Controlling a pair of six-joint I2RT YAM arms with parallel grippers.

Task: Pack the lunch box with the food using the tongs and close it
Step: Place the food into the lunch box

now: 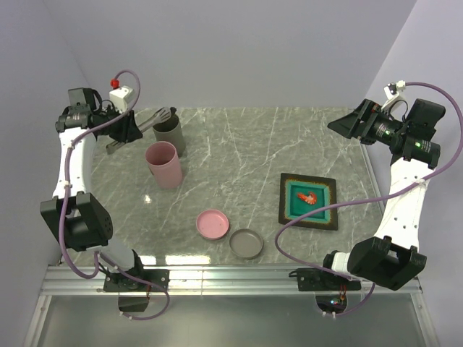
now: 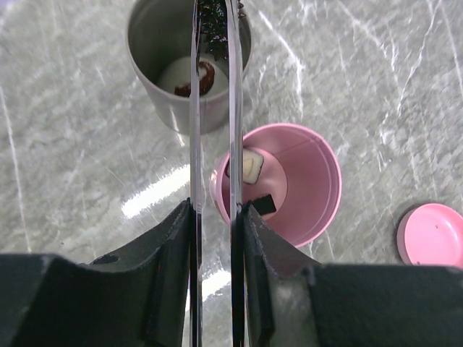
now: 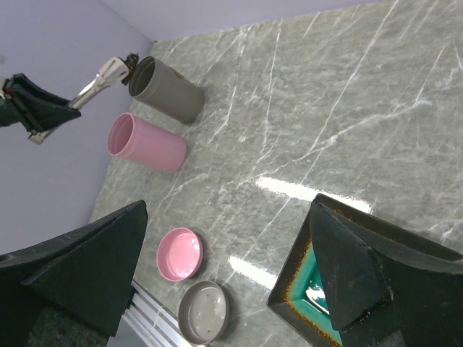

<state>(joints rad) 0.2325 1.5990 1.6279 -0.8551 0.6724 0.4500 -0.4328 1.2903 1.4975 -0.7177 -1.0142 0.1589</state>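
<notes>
My left gripper (image 2: 215, 206) is shut on the tongs (image 2: 234, 108), its fingers pressing on the two slim arms from outside. The tongs' tips reach over the mouth of the grey container (image 2: 187, 65), where a curved reddish-brown piece lies. Beside it, the pink container (image 2: 293, 181) holds a white block (image 2: 250, 165). The orange-red shrimp piece (image 1: 307, 196) lies on the teal plate (image 1: 327, 215). My right gripper (image 1: 356, 123) is open and empty, raised at the far right above the plate (image 3: 291, 307).
A pink lid (image 1: 213, 224) and a grey lid (image 1: 247, 243) lie rim-up side by side near the table's front edge. The right wrist view shows them too: the pink lid (image 3: 180, 254) and the grey lid (image 3: 204, 311). Walls close the table's back and sides.
</notes>
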